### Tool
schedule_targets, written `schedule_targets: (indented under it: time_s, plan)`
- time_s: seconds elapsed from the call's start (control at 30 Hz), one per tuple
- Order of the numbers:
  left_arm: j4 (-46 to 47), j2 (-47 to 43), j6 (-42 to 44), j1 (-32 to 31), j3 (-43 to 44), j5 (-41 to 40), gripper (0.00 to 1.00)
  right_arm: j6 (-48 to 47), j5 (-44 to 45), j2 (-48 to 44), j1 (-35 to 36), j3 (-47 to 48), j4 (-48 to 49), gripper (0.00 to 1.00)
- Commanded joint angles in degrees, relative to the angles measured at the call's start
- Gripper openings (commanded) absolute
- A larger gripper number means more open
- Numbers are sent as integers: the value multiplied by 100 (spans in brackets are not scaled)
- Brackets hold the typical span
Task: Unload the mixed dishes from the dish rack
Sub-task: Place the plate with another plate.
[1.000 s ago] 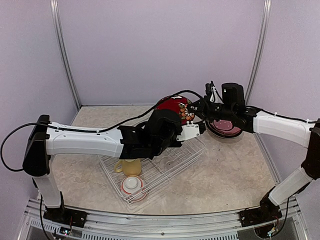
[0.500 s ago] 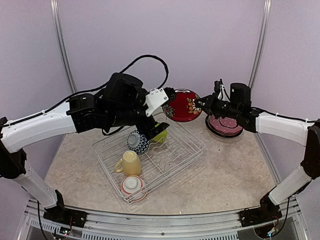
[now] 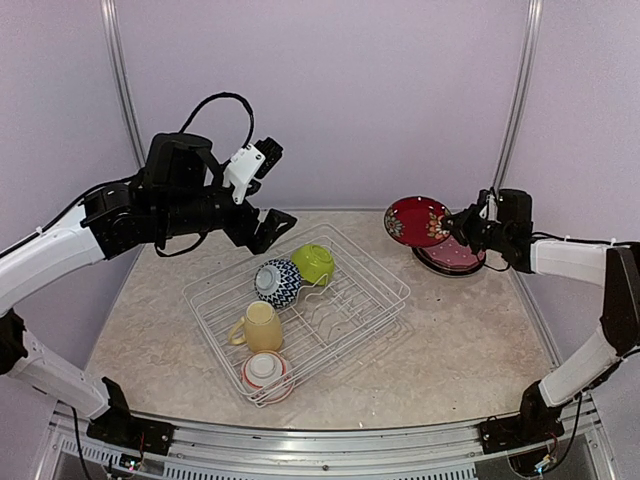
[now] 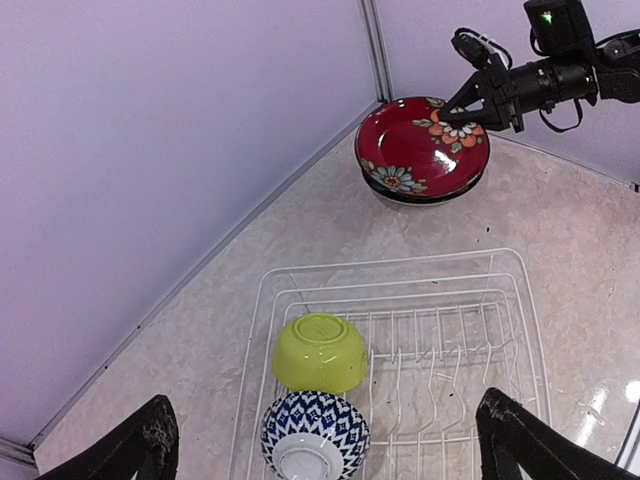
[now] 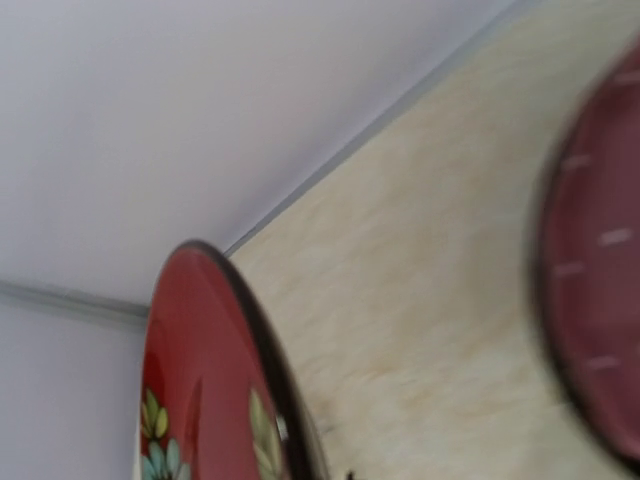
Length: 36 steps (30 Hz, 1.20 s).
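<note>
The table (image 3: 470,350), marbled beige, bore the rack (image 3: 355,315) set slantwise near its middle, one corner toward the arm bases. The left arm (image 3: 50,255) reached high over the rack's far left corner. The right arm (image 3: 575,255) stretched low across the table's right side toward the back wall.

The left gripper (image 3: 277,183) hung well above the rack with its jaws spread wide and nothing between them; in its wrist view the two black fingers (image 4: 150,440) stood at opposite lower corners with the rack below.

The red plate (image 3: 417,220), flowered on its face, was out of the rack at the far right. The right gripper (image 3: 462,222) was clamped on its rim, and the plate tilted with its face up. Below and just right of it lay the stack (image 3: 455,258), a pink dotted plate on a black one. Whether the red plate touched the stack could not be told.

Four pieces sat in the rack. The green bowl (image 3: 313,263) and the blue bowl (image 3: 277,282) lay side by side at the far end, touching, their feet turned up and outward. The red-white bowl (image 3: 266,372) lay bottom up in the near corner. Between it and the blue bowl stood the mug (image 3: 262,326), pale yellow, with its handle pointing left.
</note>
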Motion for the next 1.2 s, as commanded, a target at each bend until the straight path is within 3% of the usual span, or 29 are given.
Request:
schedule_targets:
  time_s: [0.0,0.47,1.17]
  plan:
    - [210,-21,4,76,-147,-167,99,6,-118,-38,-505,-93,392,0]
    - [565,50,251,549,-560,-544,99,-311,-260,1010,-1569,42,865,0]
    - [526,439,45,853,-559,-270,99,-920,-250,2206,-1778,917,414,3]
